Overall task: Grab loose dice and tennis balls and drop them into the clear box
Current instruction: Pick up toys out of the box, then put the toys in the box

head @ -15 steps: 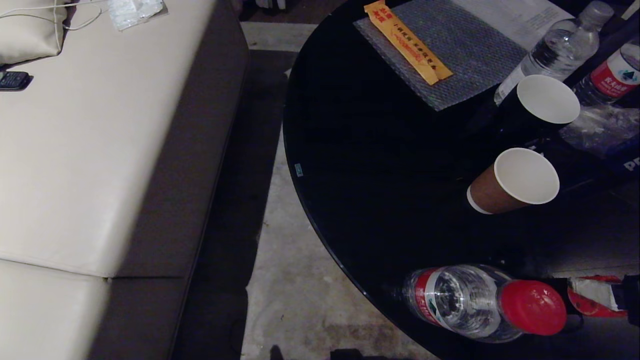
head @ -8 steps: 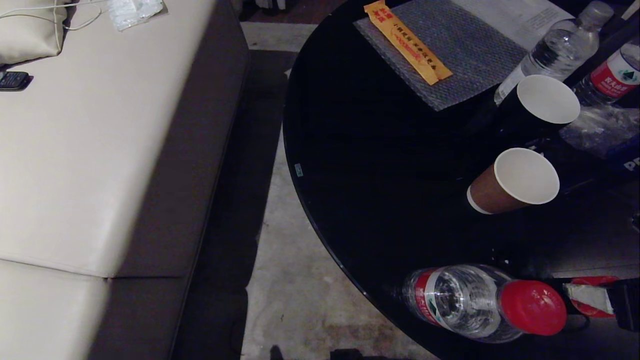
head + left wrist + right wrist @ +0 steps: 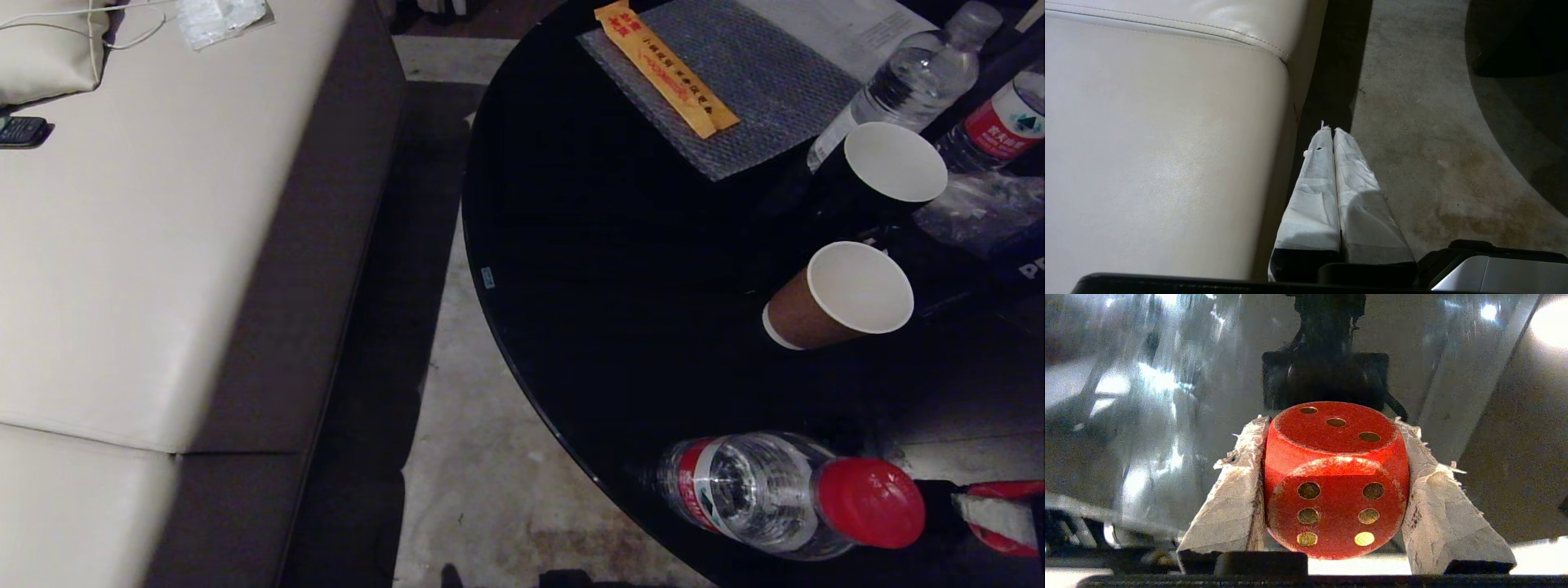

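Sofa fills my 9 o'clock, black round table my 2 o'clock with cups and bottles. No clear box or tennis balls in view, so I can't tell how many are binned. My left gripper hangs pressed closed, empty, beside the sofa. My right gripper clamps the red die from both sides above glossy table. Judging: grasp made, carry and drop left.
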Tool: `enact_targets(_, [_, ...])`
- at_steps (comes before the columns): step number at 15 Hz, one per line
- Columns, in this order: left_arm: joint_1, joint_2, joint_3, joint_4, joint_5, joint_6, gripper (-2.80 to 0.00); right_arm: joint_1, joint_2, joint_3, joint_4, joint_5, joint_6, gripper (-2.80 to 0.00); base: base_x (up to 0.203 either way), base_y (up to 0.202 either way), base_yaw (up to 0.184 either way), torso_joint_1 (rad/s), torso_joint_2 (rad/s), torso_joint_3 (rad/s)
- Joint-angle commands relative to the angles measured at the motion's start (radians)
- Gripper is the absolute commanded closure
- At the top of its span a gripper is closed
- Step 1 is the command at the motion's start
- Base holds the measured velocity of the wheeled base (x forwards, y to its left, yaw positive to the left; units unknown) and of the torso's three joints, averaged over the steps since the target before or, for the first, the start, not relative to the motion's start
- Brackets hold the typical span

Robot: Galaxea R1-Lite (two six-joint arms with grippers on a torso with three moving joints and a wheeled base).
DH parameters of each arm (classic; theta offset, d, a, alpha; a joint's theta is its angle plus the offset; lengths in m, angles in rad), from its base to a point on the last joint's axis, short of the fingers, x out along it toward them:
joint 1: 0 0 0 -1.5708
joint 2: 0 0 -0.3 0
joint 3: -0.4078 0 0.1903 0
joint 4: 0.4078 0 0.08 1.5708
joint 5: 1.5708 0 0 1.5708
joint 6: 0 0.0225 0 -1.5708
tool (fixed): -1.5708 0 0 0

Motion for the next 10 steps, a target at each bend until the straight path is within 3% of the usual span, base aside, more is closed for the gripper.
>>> enact_targets(1, [0.0, 0.002, 0.002, 0.0, 0.0, 0.001, 0.0, -0.006, -0.191, 0.049, 0.02, -0.001, 0.002, 0.0, 0.0, 0.0, 0.0, 0.0, 0.0, 0.0])
enact_targets(8, [0.0, 0.002, 0.002, 0.0, 0.0, -0.001, 0.0, 0.008, -0.696, 0.263, 0.146, -0.056, 0.029, 0.0, 0.0, 0.0, 0.0, 0.0, 0.0, 0.0])
enact_targets(10, [0.0, 0.002, 0.002, 0.0, 0.0, -0.001, 0.0, 0.014, -0.711, 0.323, 0.039, -0.063, 0.098, 0.0, 0.0, 0.0, 0.0, 0.0, 0.0, 0.0])
